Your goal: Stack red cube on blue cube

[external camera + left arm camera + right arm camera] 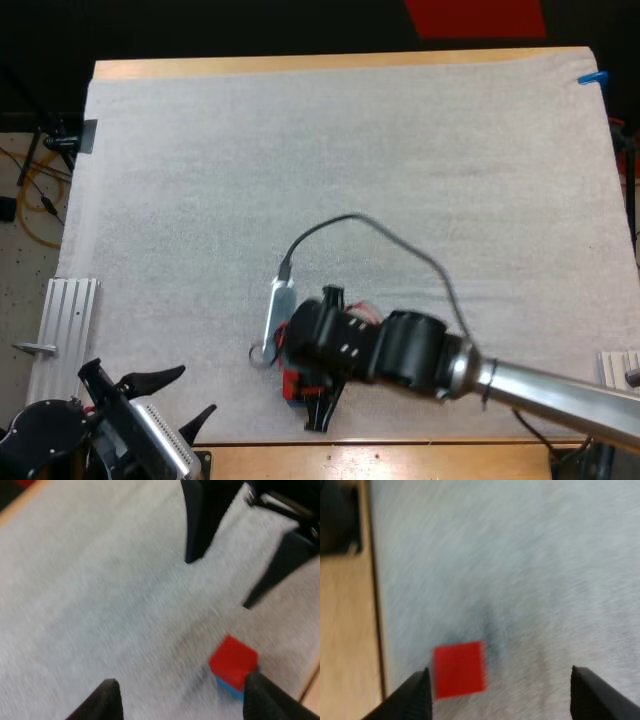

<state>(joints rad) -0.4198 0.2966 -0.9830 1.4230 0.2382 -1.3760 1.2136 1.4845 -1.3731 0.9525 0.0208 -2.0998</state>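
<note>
A light-brown wooden table (pixel 330 64) carries a white, softly textured foam mat (pixel 350 140) that covers nearly all of its top. Bare wood shows along the far and near edges. Beyond the far side is dark space with a red strip (pixel 475 17). Left of the table, looped yellow cables (pixel 44 205) lie on a pale speckled floor (pixel 22 290). A ribbed grey aluminium rail (pixel 68 330) lies beside the mat's left edge. A scrap of blue tape (pixel 592 77) marks the mat's far right corner.

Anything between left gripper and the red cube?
Only bare white mat lies between the left gripper and the red cube, which sits on the blue cube; the left wrist view shows that stretch.
</note>
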